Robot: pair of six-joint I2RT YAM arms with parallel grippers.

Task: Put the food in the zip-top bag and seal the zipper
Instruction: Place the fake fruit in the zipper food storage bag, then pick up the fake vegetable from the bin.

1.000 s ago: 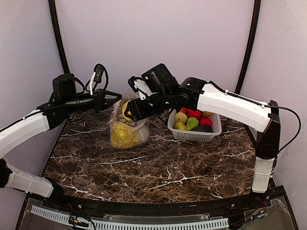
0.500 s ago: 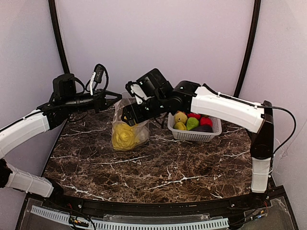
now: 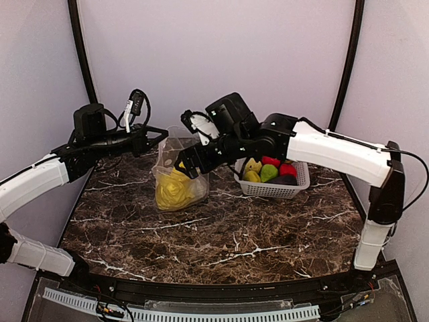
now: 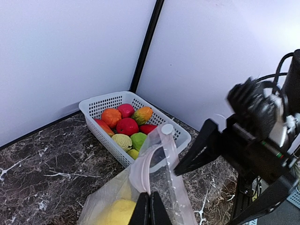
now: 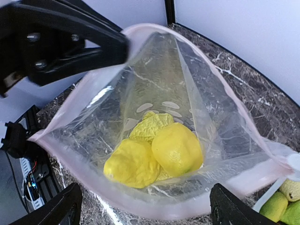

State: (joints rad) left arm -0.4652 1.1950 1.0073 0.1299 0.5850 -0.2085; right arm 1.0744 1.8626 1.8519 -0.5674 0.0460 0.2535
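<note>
Toward the back left of the counter (image 3: 221, 235), the zip-top bag (image 3: 175, 176) is standing upright with its mouth gaping. Three yellow pieces of food (image 5: 176, 149) are lying together at its bottom, touching one another. The pinkish zipper (image 4: 139, 173) is running around the open mouth, unsealed all the way round.

The left tool (image 4: 146, 206) is pinching that strip at one point with its fingers pressed tight on the plastic. It is likely doing so to hold the floppy bag up and keep the opening facing upward for loading.

The right tool (image 3: 188, 166) is hovering just above the mouth, fingers spread wide and carrying nothing. It is sitting where a piece could fall straight in.

Just to the right of the bag, the white lattice basket (image 3: 268, 190) is holding the rest of the food (image 3: 269, 172) in red, green, orange and yellow. Loading is therefore looking only partly done, and sealing is waiting on that.
</note>
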